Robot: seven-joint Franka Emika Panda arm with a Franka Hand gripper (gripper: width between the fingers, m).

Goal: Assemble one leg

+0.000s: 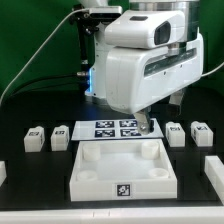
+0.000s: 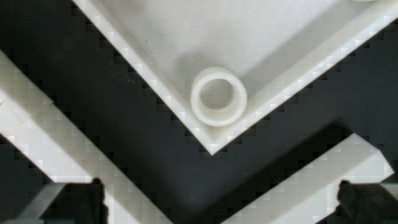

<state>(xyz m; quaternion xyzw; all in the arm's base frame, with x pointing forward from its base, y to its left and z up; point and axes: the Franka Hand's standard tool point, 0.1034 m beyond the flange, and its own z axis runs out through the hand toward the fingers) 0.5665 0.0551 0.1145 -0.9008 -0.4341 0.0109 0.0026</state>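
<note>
Four legs loose on worktop (image 1: 40, 200), none in tray. Two at exterior view's left: leg (image 1: 35, 138), leg (image 1: 60, 136). Two at exterior view's right: leg (image 1: 177, 133), leg (image 1: 200, 132). Tray (image 1: 120, 172) sits between the pairs, marker board (image 1: 108, 128) just behind it. Arm (image 1: 140, 60) low over board's right end – clear of every leg. Wrist view: corner socket (image 2: 217, 95) of tray ahead of jaws – jaws spread wide, grasping nothing.

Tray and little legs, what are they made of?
The tray looks like matte white plastic: even colour, no shine, rounded rims and a moulded round socket at its corner. The legs seem the same white plastic, probably; they are small here, so it is hard to be sure. Their black-and-white tags look printed, maybe stickers.
</note>
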